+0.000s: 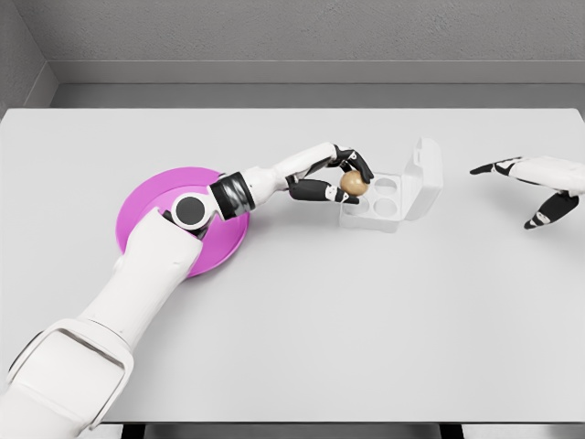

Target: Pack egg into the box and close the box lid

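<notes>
pale grey tabletop (pixel 302 329) against a grey wall carries a magenta plate (pixel 146 206) and a small white box (pixel 388 194) with its lid (pixel 426 174) standing open; the left robot hand (pixel 343 178) pinches the brown egg (pixel 354 184) at the box's far-left cup, so placing is in hand; next it likely lowers and lets go, then the lid gets folded down; the right robot hand (pixel 539 187) hovers spread well to the right; no writing or labels can be read

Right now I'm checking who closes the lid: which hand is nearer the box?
Left. The left hand holds the egg at the box's left edge; the right hand hovers open, well off to the box's right.
</notes>
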